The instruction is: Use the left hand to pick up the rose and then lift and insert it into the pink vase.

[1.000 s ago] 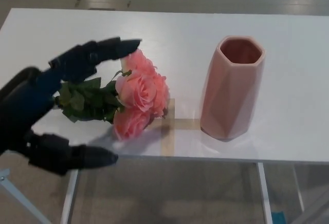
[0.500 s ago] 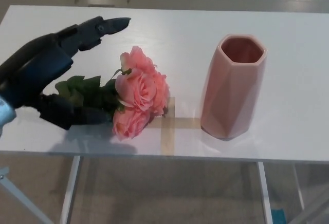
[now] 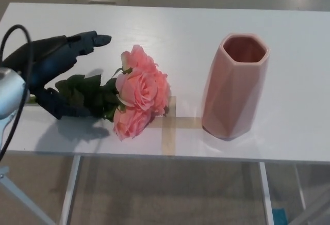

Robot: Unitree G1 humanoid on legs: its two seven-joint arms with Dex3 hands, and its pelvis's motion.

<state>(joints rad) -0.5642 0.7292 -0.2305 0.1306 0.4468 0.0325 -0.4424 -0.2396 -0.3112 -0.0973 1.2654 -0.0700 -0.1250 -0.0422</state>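
One view only, head view. Step in hand: reaching to grasp rose, lying on tabletop left of pink vase, well apart. Left robot hand spread, empty, straddling leafy stem: fingers behind, thumb in front. Next, likely: clench on stem, lift, tilt upright over vase mouth. Right robot hand unseen.
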